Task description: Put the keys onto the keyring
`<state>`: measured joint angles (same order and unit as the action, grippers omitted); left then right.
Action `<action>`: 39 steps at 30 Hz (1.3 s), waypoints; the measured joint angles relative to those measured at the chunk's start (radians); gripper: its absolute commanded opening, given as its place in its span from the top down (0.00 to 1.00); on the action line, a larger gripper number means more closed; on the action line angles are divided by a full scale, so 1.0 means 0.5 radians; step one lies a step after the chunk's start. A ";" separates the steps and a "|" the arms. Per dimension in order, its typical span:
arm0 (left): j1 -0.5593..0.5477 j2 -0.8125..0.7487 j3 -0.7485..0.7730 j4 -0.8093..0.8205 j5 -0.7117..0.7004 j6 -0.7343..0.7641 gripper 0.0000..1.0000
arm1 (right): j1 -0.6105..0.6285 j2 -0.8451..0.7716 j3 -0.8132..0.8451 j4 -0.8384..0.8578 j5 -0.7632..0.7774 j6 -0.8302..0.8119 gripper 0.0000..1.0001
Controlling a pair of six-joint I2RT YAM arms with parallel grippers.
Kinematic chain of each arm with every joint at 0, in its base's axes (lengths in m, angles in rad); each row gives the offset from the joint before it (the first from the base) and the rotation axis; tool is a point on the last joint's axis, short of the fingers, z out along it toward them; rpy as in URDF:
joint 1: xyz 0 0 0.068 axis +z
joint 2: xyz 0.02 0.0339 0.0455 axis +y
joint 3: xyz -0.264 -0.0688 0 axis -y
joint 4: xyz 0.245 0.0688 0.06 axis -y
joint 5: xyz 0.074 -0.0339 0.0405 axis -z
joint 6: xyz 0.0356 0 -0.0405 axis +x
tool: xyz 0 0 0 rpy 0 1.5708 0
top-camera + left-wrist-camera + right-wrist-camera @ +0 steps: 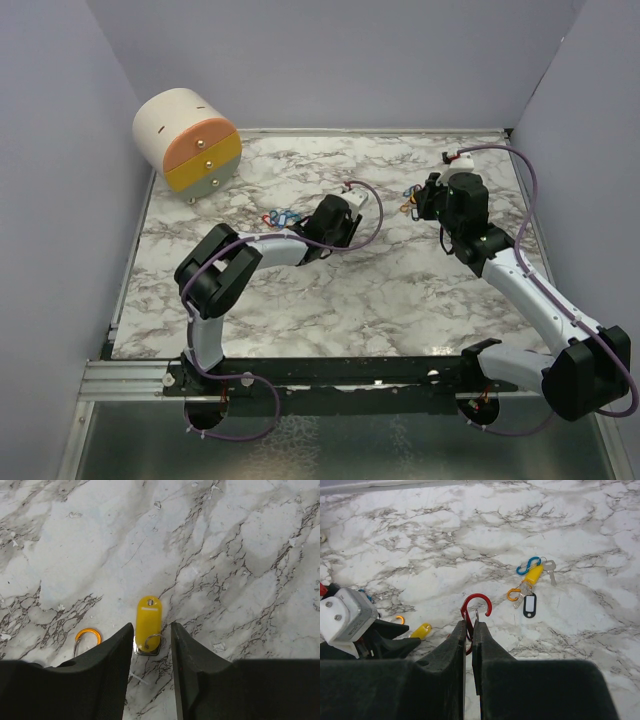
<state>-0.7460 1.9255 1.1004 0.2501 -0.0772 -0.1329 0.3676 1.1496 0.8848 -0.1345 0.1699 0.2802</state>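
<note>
A yellow key tag (148, 619) lies flat on the marble with its small metal ring (153, 642) toward me. My left gripper (151, 625) is open, one finger on each side of the tag's ring end, neither one pinching it. An orange clip (88, 637) lies just left of it. My right gripper (470, 622) is shut on the keyring, a red S-shaped clip (479, 604) that sticks up out of the fingertips. Past it lie a black key tag (530, 605), another yellow tag (535, 573), a metal key (550, 570), a blue clip (528, 565) and an orange clip (512, 595).
A round cream drawer unit (188, 140) with orange and yellow fronts stands at the back left. A small bunch of blue and red tags (283, 215) lies left of the left wrist. The two grippers (350, 212) (425, 198) are close together at mid-table. Walls enclose the marble table (330, 300).
</note>
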 measured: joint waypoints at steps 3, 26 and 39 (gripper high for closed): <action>-0.011 -0.039 -0.020 0.001 0.002 -0.016 0.59 | 0.000 0.000 0.000 0.000 -0.003 0.000 0.99; -0.046 -0.040 -0.091 -0.010 -0.083 -0.011 0.55 | 0.000 -0.019 -0.003 0.000 -0.014 0.001 0.99; -0.110 0.095 0.021 -0.004 -0.240 0.077 0.71 | 0.000 -0.019 -0.003 0.000 -0.014 0.000 0.99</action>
<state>-0.8009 1.9732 1.1107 0.2481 -0.1974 -0.0944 0.3676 1.1400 0.8833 -0.1345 0.1627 0.2802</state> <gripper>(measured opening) 0.333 0.065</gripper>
